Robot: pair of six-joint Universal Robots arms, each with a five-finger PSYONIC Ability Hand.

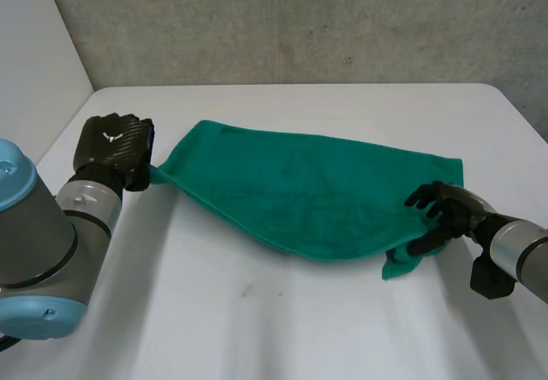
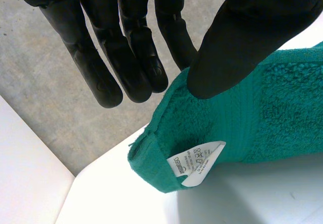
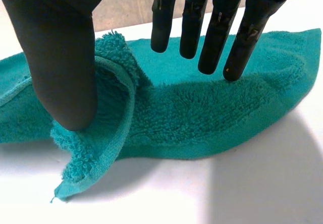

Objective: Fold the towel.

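So the white worktop point(image 1: 282, 329) takes up most of the scene, with a grey wall behind it. The green towel point(image 1: 308, 192) lies across the middle of it, doubled over and stretched out between the two hands, with its long edges bowing toward the front.

The left hand point(image 1: 113, 147) is at the towel's left corner. Its fingers are pretty much straight, and the thumb pinches that corner against them, so the corner sits pulled to a point well off the surface. The right hand point(image 1: 449, 213) is open at the opposite corner. Its thumb is tucked into a curled-up flap of terry, and its fingers reach over the top of the cloth.

There's a tiny white care label point(image 2: 197, 162) sticking out right by the left thumb.
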